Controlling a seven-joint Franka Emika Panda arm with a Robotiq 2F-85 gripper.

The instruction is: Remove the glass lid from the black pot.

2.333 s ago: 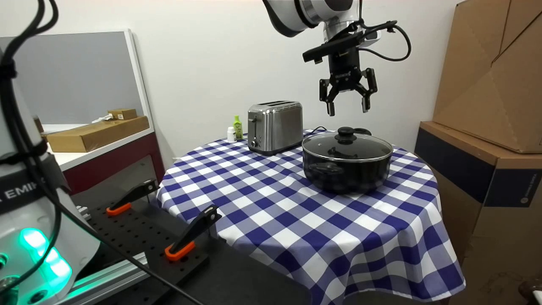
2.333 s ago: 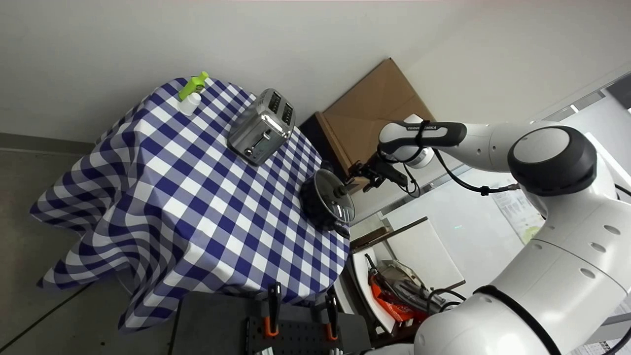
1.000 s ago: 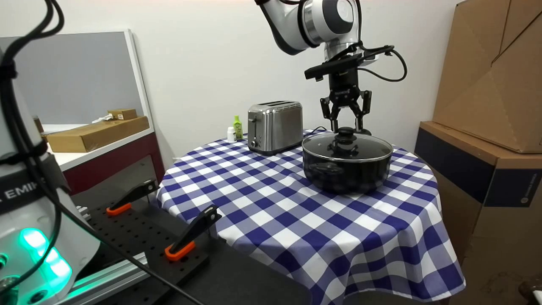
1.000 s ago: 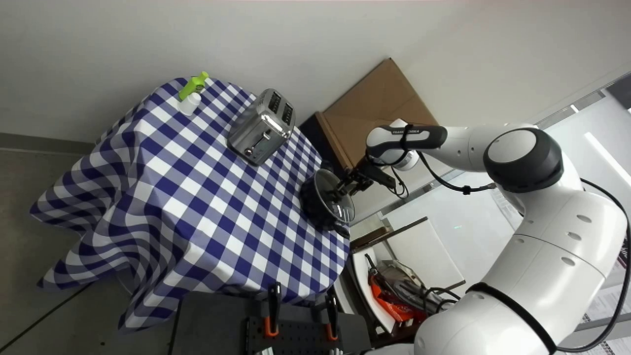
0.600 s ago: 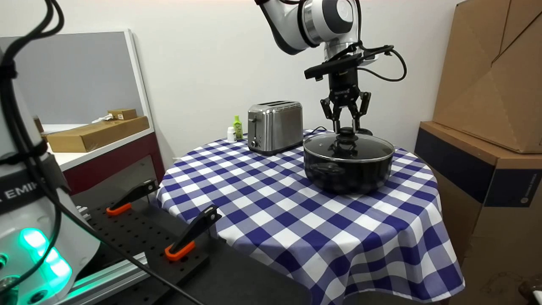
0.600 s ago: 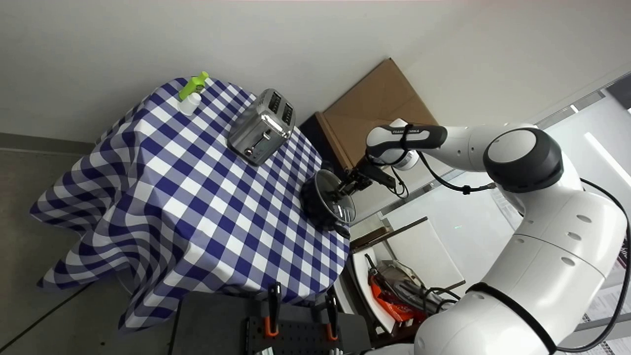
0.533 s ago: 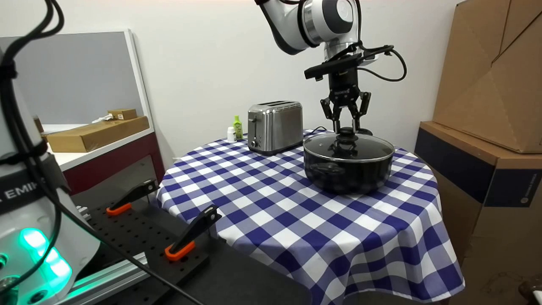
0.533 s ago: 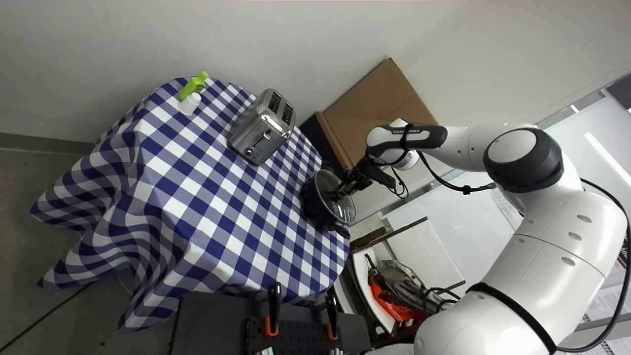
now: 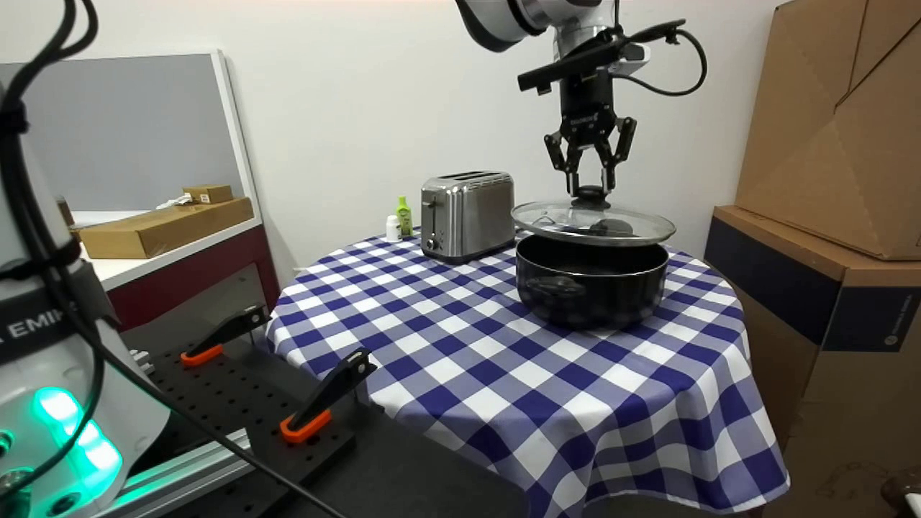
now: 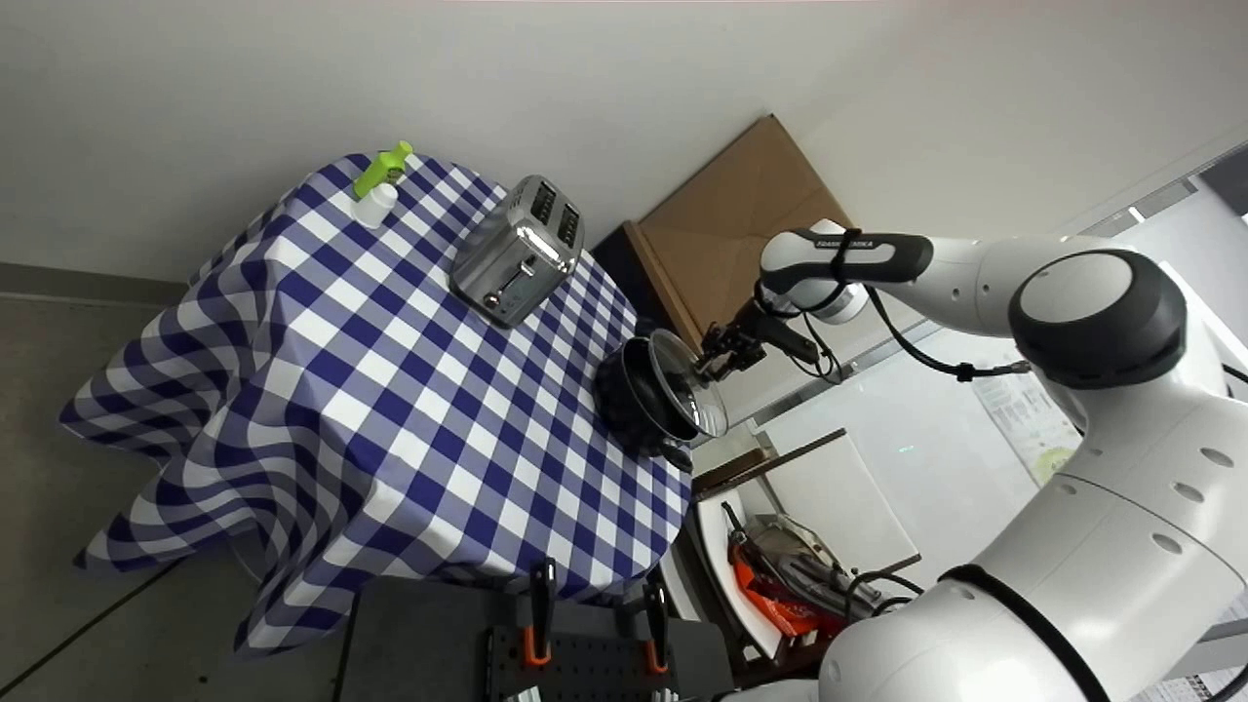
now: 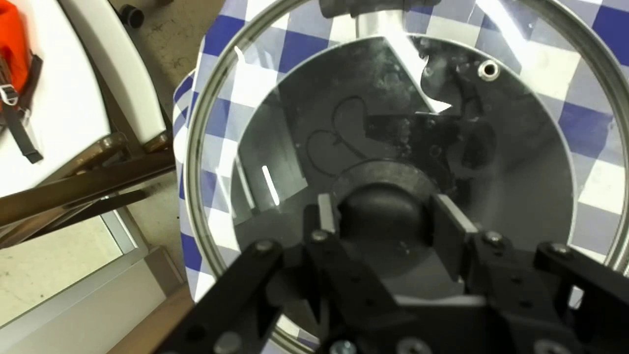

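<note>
— In both exterior views, where is the glass lid [image 9: 575, 221]?
— Under the fingers [image 9: 573, 183], raised off the black pot [image 9: 591, 298].
— The wrist view?
— The fingers hold its knob [image 11: 385, 210], probably because flat glass offers little grip.

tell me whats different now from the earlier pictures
The hand came down, closed on the knob and raised the glass lid, now held above the black pot. The toaster, green bottle and white bottle stayed put; the pot still stands on the checked tablecloth.
</note>
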